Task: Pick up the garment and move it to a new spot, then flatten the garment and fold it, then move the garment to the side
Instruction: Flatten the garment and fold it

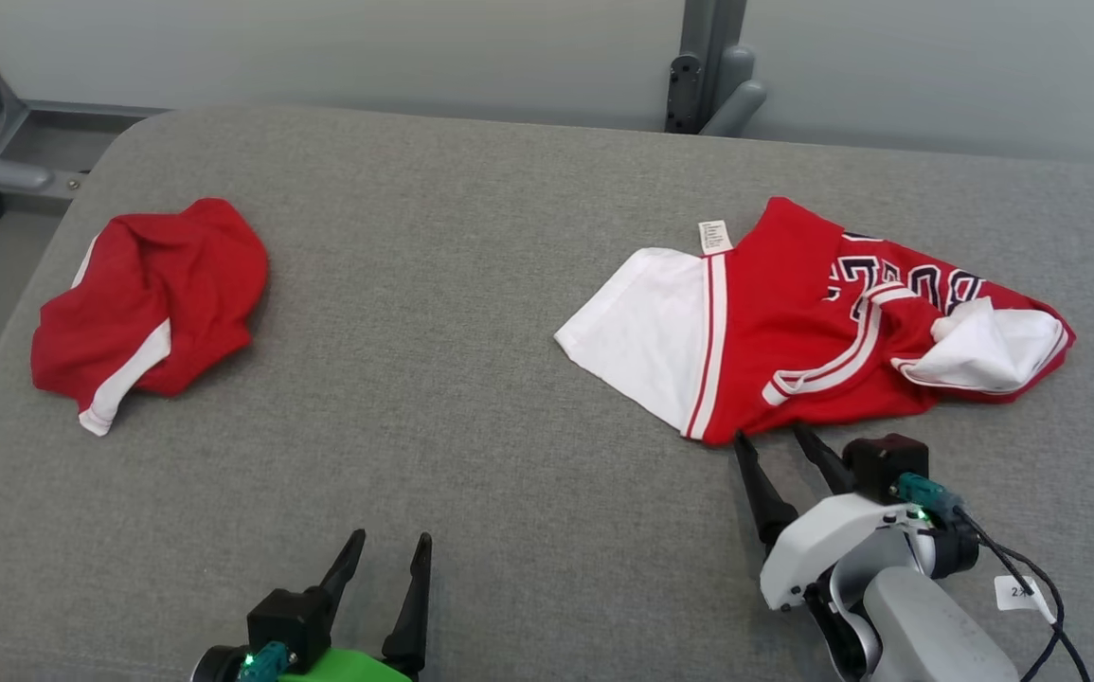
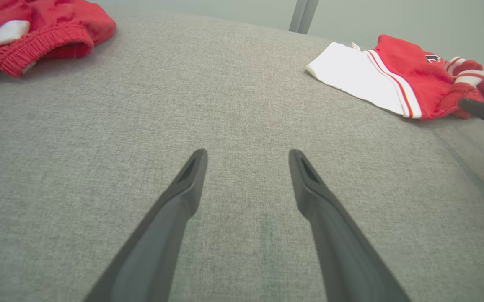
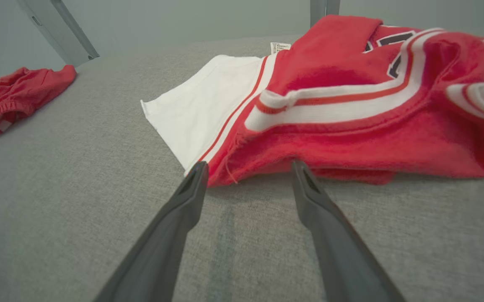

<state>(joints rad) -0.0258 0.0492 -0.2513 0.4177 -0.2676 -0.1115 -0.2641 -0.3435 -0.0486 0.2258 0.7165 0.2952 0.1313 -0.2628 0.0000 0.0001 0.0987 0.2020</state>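
Grey woven cloth covers the surface [image 1: 471, 398], and two garments lie on it well apart. On the robot's right is the jersey [image 1: 793, 322], red with a white panel at its left end and thin red and white stripes where the two colours meet. Dark letters show on its far part, partly hidden by folds. It is not flat: the right end is bunched, with a white piece turned up over the red, and a striped band runs crooked across the middle. A small white label [image 1: 714, 236] sticks out at its far edge. On the left, near the rim of the surface, the shorts [image 1: 153, 303] sit in a crumpled red heap with a white stripe along the near side.

The right hand [image 1: 771, 436] is low at the near edge of the jersey, its two dark fingers spread and holding nothing. The tips reach the red hem just beside the striped seam; whether they touch the cloth I cannot tell. The left hand [image 1: 391, 538] is over bare cloth at the near side, fingers apart and empty, well away from both garments.

Behind the far edge a grey post [image 1: 708, 66] stands against a pale wall
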